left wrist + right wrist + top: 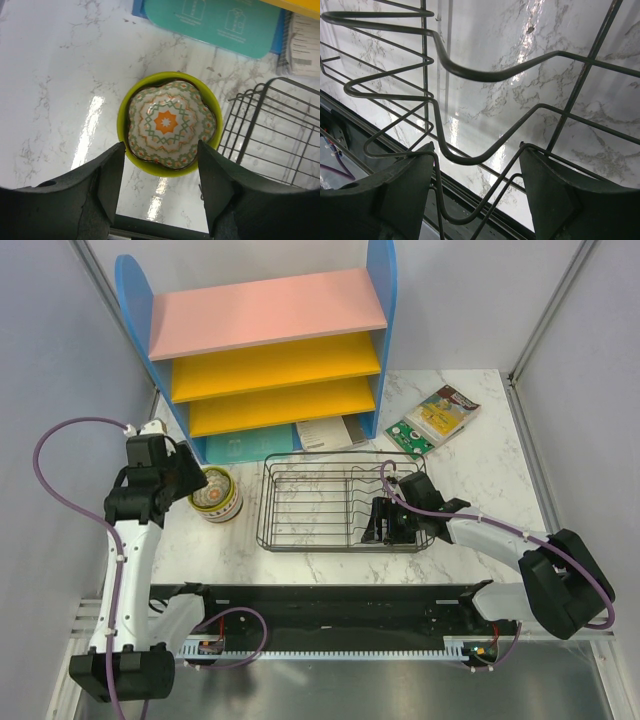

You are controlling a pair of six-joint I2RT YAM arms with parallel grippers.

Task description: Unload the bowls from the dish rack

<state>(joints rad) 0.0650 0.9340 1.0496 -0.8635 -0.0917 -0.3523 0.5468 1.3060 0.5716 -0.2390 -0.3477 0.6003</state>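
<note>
The dish rack [330, 456] of thin black wire stands about in the middle of the tabletop [480, 480], just in front of the blue shelf unit [270, 350] with its pink and yellow boards. The two bowls you must care about are outside the rack, on the tabletop just beside its left end: a patterned bowl [170, 125] with an orange star in its middle sits nested inside a yellow-green bowl [122, 125], both with the mouth up. Your left gripper [160, 185] hangs above this pair with its fingers [107, 185] spread apart. In the left wrist view they frame the near side of the bowls, and I cannot tell whether they touch the green rim. The corner of the rack shows at the right side of that same view, close to the bowls but apart from them. Your right gripper [385, 523] is down inside the rack at its near right corner. Its two fingers are also apart, and in the right wrist view the bent wires of the rack run between and in front of them, with the marble surface below. Whether a finger touches a wire is not clear. Behind the rack some printed papers [325, 432] lie against the foot of the shelf unit, and farther right a colourful box [445, 412] rests flat beside a small green card [408, 436].
</note>
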